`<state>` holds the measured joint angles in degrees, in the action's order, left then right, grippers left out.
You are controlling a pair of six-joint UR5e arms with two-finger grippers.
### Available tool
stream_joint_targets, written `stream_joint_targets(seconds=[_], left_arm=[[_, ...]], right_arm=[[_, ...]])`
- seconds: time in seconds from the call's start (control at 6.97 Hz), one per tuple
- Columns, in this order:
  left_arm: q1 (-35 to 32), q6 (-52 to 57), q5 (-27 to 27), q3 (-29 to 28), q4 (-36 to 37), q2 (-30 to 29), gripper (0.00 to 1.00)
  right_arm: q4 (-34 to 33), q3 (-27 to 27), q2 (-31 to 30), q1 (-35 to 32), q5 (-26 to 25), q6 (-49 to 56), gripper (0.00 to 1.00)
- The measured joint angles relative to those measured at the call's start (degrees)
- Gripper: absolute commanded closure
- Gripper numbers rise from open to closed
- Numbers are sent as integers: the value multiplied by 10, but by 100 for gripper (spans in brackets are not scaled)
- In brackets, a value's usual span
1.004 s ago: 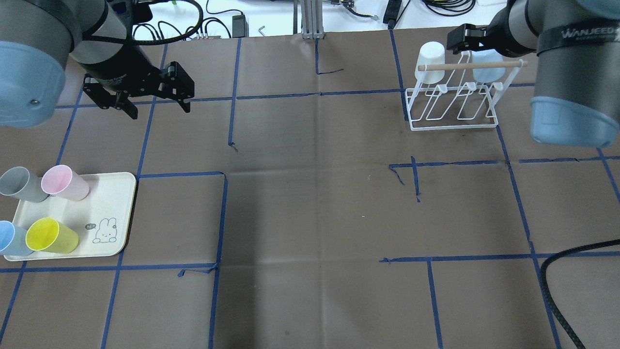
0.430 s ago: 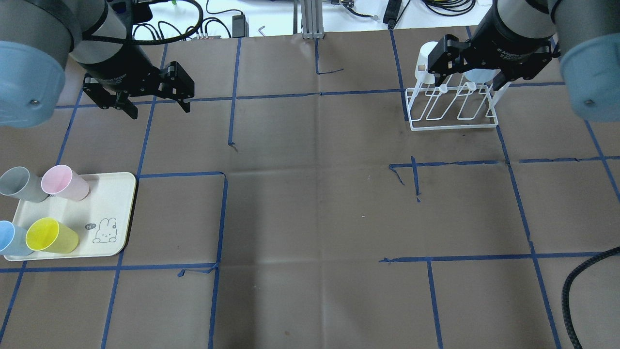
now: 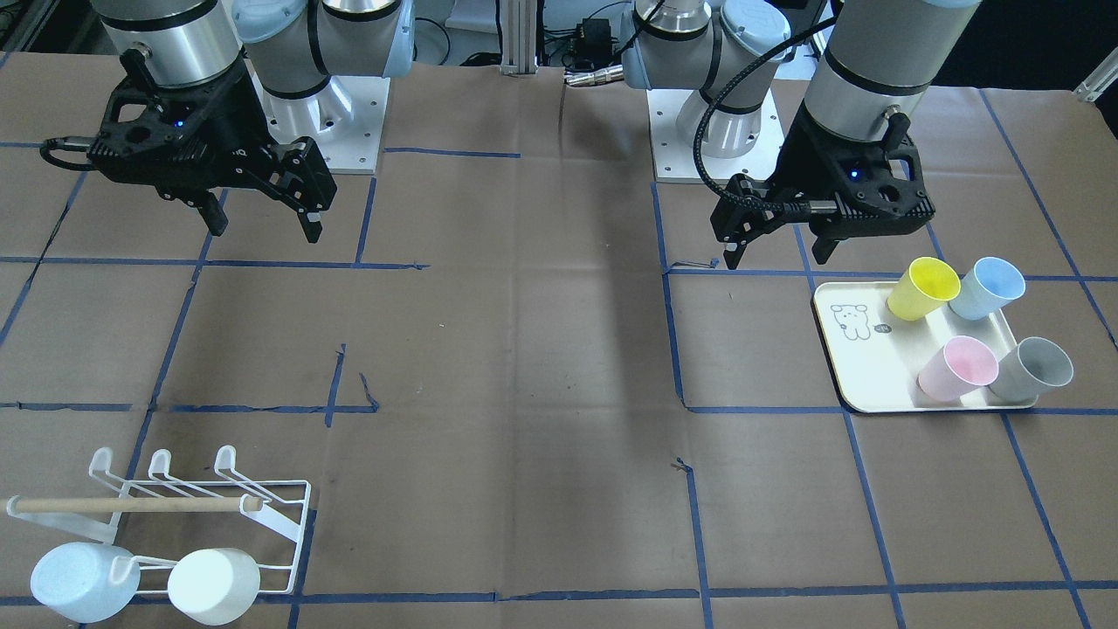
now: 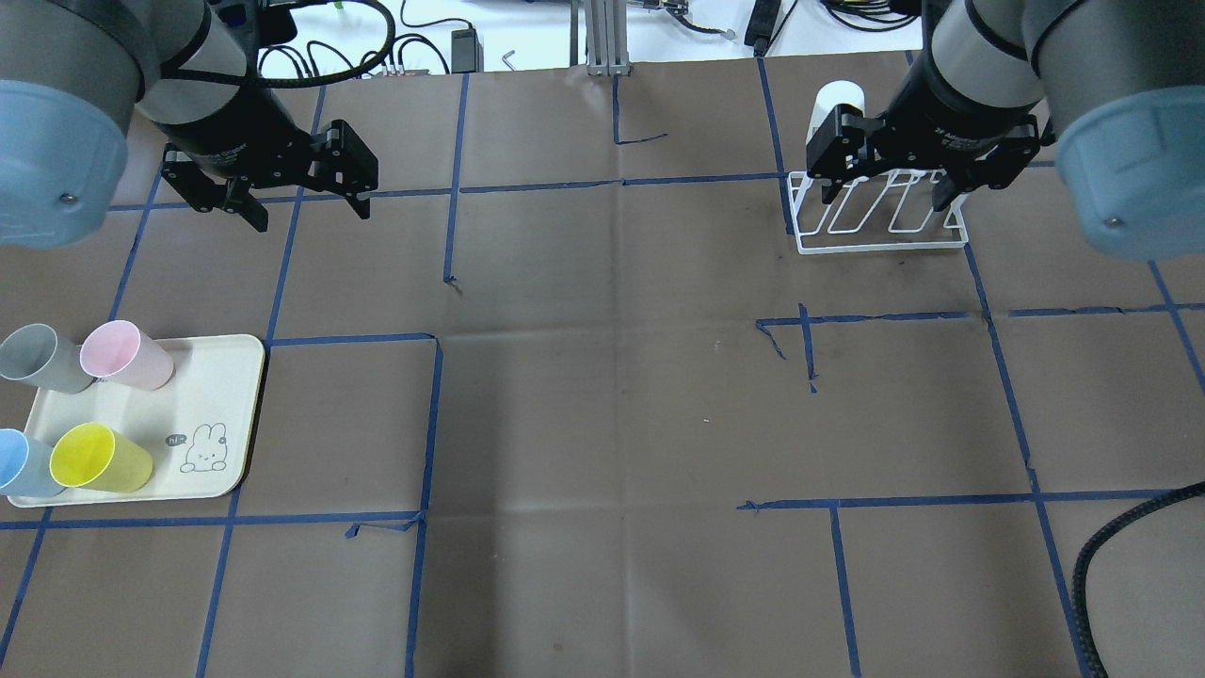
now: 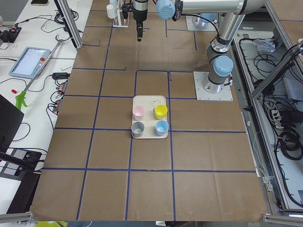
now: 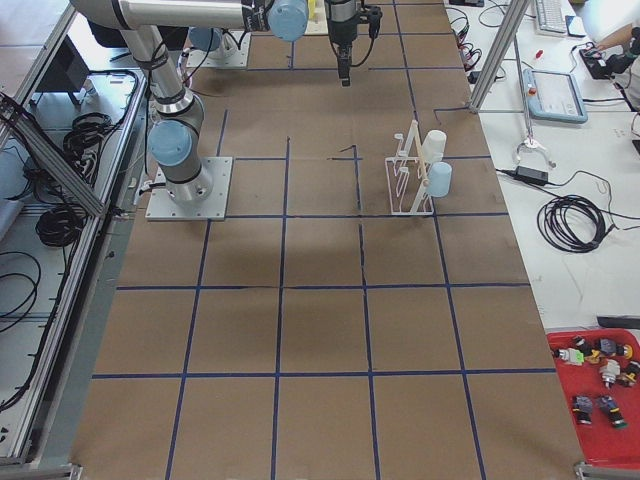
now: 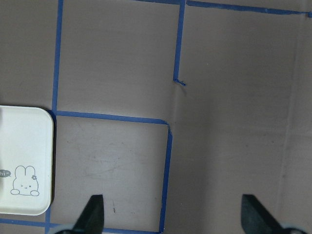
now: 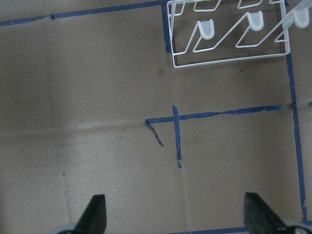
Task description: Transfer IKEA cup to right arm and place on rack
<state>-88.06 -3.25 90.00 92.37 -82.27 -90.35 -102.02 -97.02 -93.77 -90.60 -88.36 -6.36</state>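
On the rack [image 3: 131, 504], two cups [image 3: 214, 584], four on tray [image 3: 860, 367], left fingers [image 7: 93, 214], right fingers [image 8: 95, 214] released

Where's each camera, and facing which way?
Front: across the table, facing the robot; left gripper, right gripper.
Overhead: behind the robot, looking down; both grippers.
Left side: end by tray; left arm's base near.
Right side: end by rack; right arm's base near.
Left wrist: down at tray; fingertips.
Right wrist: down at rack; fingertips.
Front and overhead share tray, rack.
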Motion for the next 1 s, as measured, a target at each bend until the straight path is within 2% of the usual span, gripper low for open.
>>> stream_joint_targets(seconds=[1.0], left_arm=[[0, 0, 0, 0, 0, 0, 0]], right_arm=[[-4, -5, 2, -2, -1, 5, 0]])
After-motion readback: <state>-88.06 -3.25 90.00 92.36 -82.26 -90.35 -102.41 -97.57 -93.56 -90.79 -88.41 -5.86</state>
